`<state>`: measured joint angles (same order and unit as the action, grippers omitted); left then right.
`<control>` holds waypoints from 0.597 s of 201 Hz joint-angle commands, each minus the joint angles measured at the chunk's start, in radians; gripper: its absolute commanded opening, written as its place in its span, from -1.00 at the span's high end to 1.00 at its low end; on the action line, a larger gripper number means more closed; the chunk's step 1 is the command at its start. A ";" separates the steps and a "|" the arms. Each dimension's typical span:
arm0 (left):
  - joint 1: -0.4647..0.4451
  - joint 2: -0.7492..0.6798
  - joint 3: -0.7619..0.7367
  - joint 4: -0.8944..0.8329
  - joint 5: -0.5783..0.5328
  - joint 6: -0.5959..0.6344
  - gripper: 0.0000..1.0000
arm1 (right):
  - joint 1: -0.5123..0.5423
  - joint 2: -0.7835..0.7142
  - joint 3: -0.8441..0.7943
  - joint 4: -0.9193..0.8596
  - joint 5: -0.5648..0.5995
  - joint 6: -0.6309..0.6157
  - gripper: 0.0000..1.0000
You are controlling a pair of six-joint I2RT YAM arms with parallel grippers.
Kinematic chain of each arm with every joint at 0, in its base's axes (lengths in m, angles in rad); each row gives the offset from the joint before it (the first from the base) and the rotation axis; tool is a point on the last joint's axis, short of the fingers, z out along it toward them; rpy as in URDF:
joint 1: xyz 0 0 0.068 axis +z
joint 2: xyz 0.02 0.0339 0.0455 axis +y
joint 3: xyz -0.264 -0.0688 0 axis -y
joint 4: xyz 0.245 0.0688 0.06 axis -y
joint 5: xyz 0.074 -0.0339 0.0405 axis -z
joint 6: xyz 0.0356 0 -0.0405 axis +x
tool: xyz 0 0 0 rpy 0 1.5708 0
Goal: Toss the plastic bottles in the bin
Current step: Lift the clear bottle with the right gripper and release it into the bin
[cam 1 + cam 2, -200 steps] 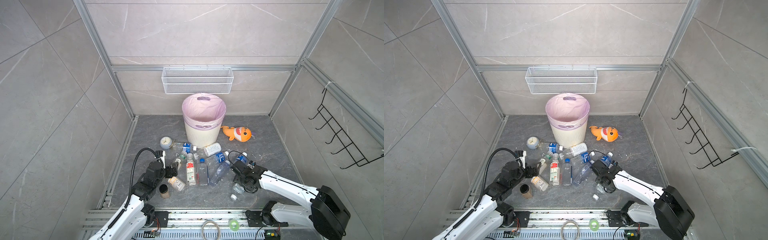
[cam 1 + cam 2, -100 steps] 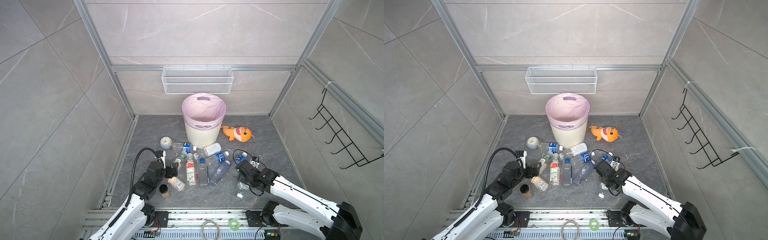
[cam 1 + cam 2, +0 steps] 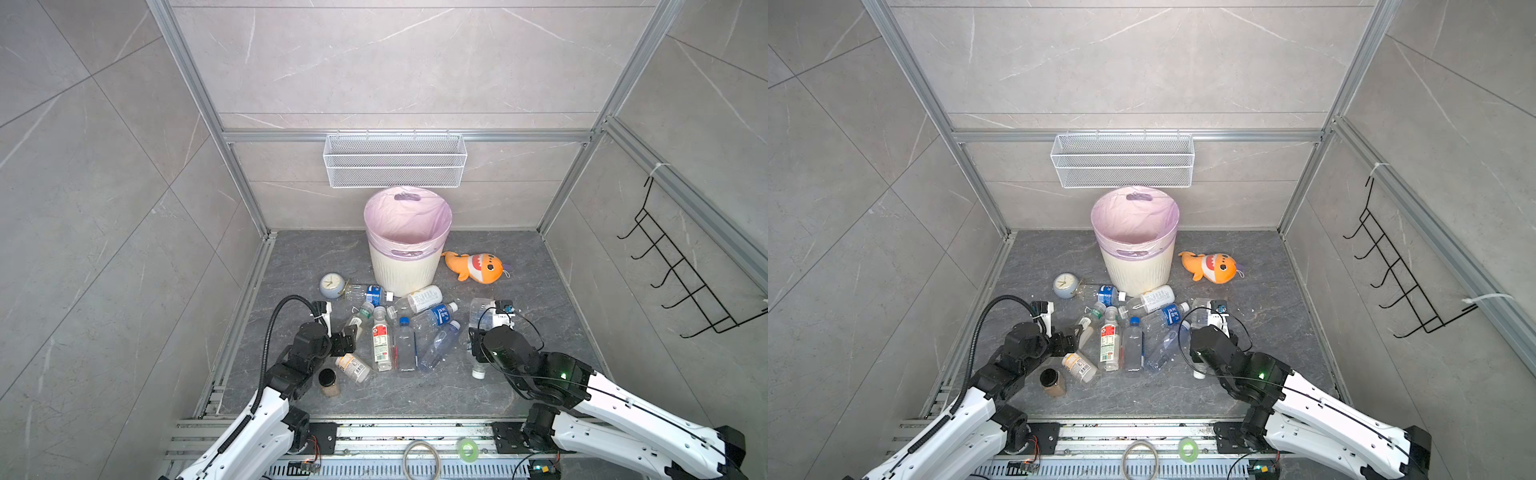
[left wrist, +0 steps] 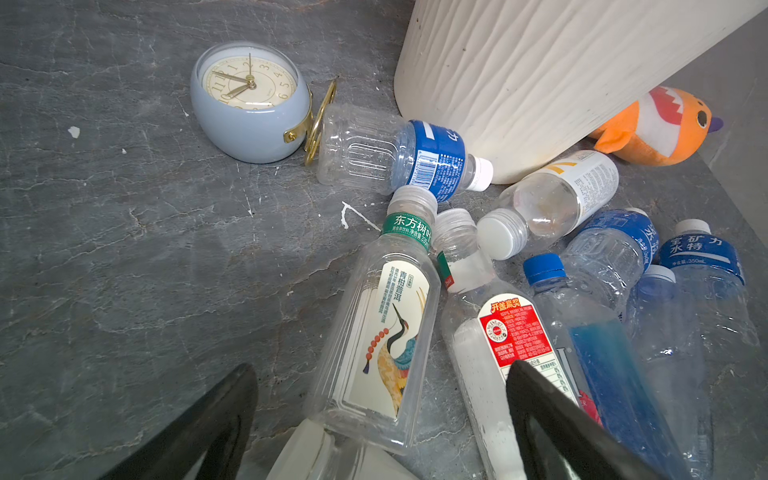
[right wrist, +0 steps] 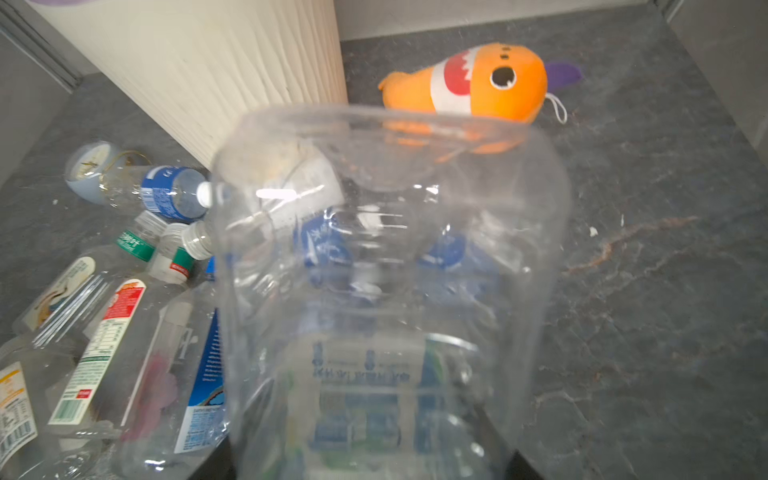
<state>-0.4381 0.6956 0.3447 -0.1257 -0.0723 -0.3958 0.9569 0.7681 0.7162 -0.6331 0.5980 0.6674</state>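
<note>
The left gripper (image 4: pixel 380 370) is standing wide open, gripping nothing; its black fingers (image 4: pixel 199 428) are hovering over the clear crane-label plastic bottle (image 4: pixel 374 345). The right gripper (image 5: pixel 370 461) is clamping a large clear crushed plastic bottle (image 5: pixel 390 249). The other plastic bottles (image 3: pixel 405 332) are lying at lower centre in both top views, in front of the cream-white ribbed bin (image 3: pixel 405 270).

- Ten plastic bottles (image 3: pixel 380 343) are being counted, one partly hidden.
- One bin (image 3: pixel 405 274) is being seen.
- One clock (image 3: pixel 331 285), one plush toy (image 3: pixel 473 268) and one jar (image 3: pixel 328 380) are being counted.
- One wire basket (image 3: pixel 395 162) and one hook rack (image 3: pixel 685 265) are being seen.
</note>
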 commanded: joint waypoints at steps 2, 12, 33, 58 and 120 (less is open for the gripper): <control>-0.001 0.000 0.007 0.051 0.021 0.026 -0.91 | 0.018 -0.006 0.032 0.105 0.023 -0.142 -0.12; -0.001 0.000 0.006 0.053 0.025 0.028 -0.91 | 0.022 0.003 0.051 0.130 0.021 -0.173 -0.12; -0.001 0.001 0.007 0.052 0.026 0.028 -0.91 | 0.024 0.062 0.130 0.169 0.020 -0.235 -0.12; -0.001 -0.001 0.007 0.053 0.026 0.028 -0.91 | 0.024 0.181 0.297 0.209 0.023 -0.315 -0.11; 0.002 0.000 0.007 0.050 0.023 0.026 -0.91 | -0.152 0.852 1.248 0.087 -0.047 -0.430 -0.17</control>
<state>-0.4381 0.6956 0.3447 -0.1074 -0.0677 -0.3923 0.9260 1.3846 1.6104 -0.4744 0.6003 0.2874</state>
